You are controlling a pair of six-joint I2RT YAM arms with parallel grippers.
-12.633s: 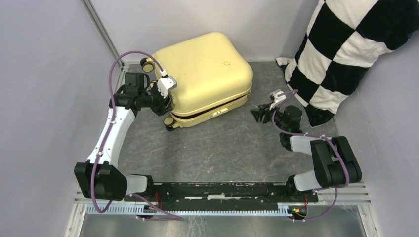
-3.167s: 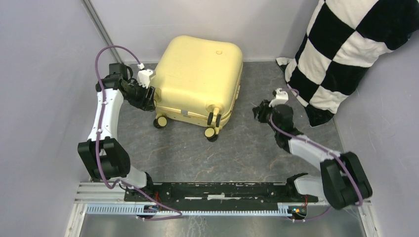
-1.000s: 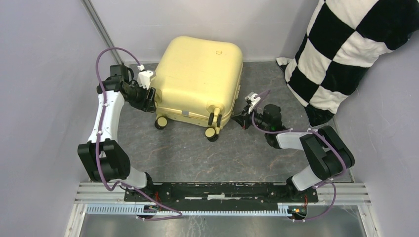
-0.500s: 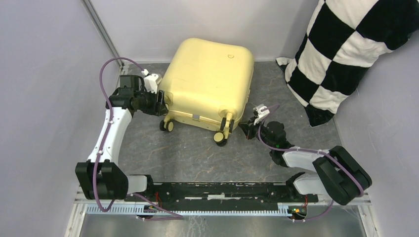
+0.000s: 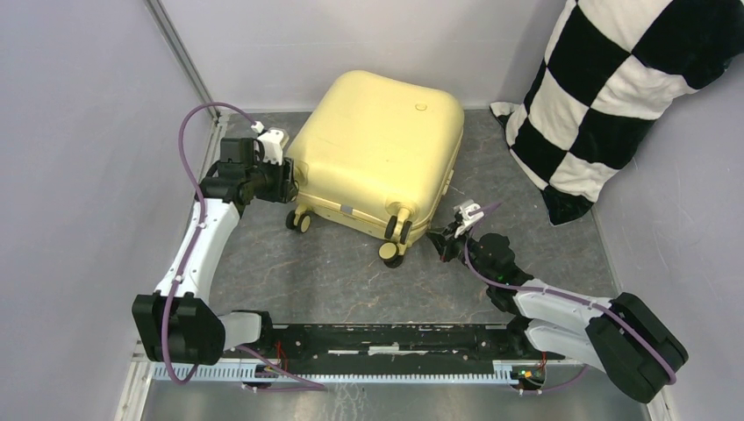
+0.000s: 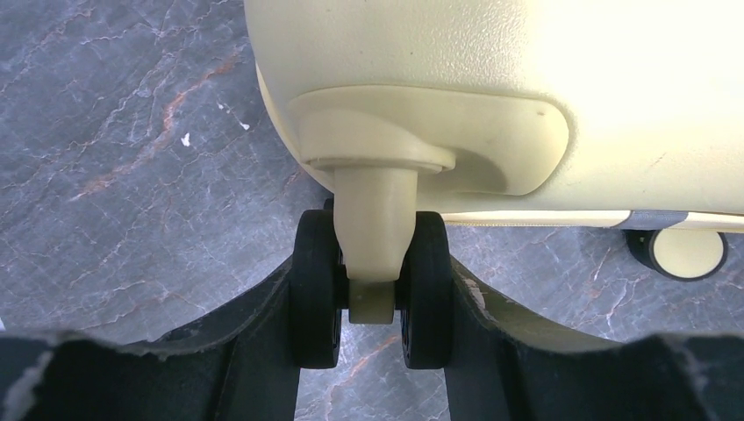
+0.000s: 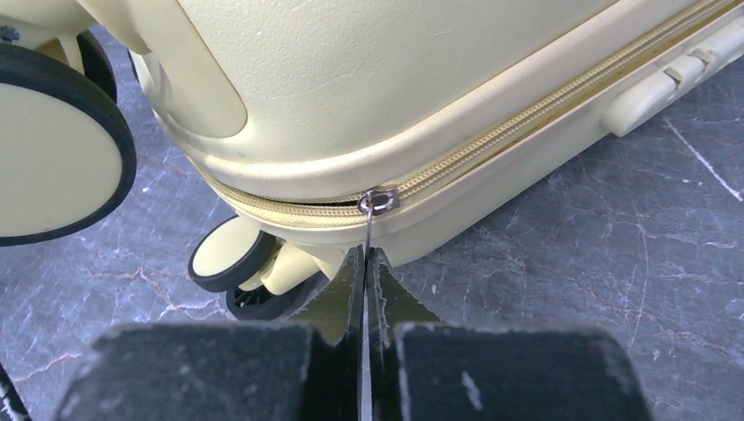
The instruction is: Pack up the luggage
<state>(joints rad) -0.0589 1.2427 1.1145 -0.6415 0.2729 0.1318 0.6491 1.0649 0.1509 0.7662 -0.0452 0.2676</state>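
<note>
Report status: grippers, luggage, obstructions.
Left gripper clamped on caster wheel. Right gripper shut on zipper pull. Luggage lid down, lying flat. Pillow stands apart, far right.

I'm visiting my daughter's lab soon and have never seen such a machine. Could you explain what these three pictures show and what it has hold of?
This is a robot with two arms, a left arm and a right arm, bolted at the near edge of a grey table. The wide picture looks down from above and behind them. The other two pictures come from a small camera on each wrist. On the table a pale-yellow suitcase lies flat, and a black-and-white checkered pillow leans in the far right corner. Each arm ends in a two-finger pincer. The left pincer clamps the suitcase's twin caster wheels, one finger on each side. The right pincer is shut on the thin metal zipper pull.
</note>
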